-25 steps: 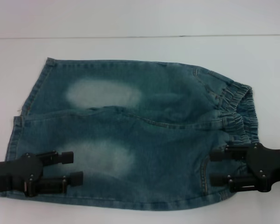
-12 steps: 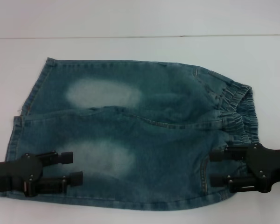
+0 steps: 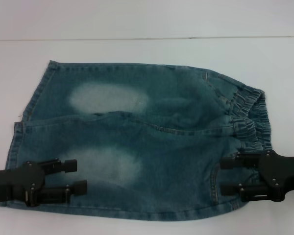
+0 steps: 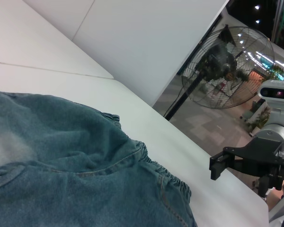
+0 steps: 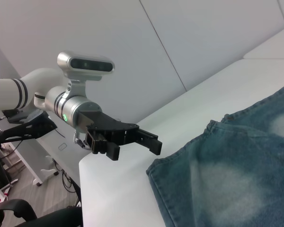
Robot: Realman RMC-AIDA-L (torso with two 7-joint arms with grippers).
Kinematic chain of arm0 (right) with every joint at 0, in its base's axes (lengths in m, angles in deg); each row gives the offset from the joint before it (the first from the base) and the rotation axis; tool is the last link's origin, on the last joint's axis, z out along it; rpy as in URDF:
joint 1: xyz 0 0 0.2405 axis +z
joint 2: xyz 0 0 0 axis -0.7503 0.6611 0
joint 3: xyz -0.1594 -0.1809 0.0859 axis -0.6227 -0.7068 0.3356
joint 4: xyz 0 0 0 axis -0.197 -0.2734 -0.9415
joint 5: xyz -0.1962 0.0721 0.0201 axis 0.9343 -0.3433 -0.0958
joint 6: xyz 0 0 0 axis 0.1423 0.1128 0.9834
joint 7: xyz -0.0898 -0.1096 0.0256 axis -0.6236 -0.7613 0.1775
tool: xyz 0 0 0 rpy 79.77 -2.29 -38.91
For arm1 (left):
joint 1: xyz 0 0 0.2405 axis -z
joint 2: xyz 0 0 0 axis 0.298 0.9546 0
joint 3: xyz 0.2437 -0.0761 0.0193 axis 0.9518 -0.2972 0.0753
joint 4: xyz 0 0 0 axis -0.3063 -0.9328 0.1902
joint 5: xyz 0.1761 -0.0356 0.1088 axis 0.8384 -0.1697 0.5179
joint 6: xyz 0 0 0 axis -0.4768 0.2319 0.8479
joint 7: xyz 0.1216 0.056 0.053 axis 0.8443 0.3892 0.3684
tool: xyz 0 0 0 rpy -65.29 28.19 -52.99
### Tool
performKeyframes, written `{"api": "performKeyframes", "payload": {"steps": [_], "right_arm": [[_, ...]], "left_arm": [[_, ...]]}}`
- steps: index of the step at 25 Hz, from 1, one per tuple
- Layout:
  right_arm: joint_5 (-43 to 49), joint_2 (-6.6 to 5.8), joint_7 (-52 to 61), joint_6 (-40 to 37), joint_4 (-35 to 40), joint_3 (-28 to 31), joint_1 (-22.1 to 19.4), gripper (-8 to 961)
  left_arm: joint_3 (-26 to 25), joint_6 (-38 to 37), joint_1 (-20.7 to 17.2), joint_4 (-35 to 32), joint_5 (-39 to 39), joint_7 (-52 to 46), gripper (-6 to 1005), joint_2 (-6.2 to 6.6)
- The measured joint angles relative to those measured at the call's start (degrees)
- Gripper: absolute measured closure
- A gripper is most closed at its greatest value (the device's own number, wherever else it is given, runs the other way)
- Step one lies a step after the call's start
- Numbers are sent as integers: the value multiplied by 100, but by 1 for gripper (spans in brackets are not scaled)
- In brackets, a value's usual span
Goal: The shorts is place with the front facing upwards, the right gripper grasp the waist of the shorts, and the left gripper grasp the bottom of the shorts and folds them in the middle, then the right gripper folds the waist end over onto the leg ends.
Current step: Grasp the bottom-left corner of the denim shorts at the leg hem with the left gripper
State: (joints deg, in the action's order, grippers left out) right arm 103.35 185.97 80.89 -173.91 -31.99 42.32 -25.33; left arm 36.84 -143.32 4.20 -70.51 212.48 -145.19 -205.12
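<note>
Blue denim shorts [image 3: 137, 142] lie flat on the white table [image 3: 147, 51], with the elastic waist [image 3: 252, 120] to the right and the leg ends [image 3: 19, 142] to the left. My left gripper [image 3: 78, 175] is open over the near leg's hem at the lower left, nothing between its fingers. Open as well, my right gripper [image 3: 224, 176] sits over the near end of the waist at the lower right. The left wrist view shows the shorts [image 4: 61, 161] and the right gripper [image 4: 217, 166] beyond the waist. In the right wrist view the left gripper [image 5: 137, 147] hangs by the shorts' [image 5: 227, 179] hem corner.
A strip of bare table runs below the shorts. A seam [image 3: 147, 38] crosses the table behind them. A standing fan [image 4: 227, 61] and a floor area lie beyond the table's right end.
</note>
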Motion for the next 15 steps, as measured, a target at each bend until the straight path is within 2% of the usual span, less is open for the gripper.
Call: {"api": "performKeyframes", "payload": {"steps": [10,15], "right_arm": [[0,8,0,17,0,0,9,188],[0,8,4,21,0,0,15,190]], "left_arm": [[50,9,7,9,0,-12,96,0],[62,-57,58,-116,38,-585,95,28]]}}
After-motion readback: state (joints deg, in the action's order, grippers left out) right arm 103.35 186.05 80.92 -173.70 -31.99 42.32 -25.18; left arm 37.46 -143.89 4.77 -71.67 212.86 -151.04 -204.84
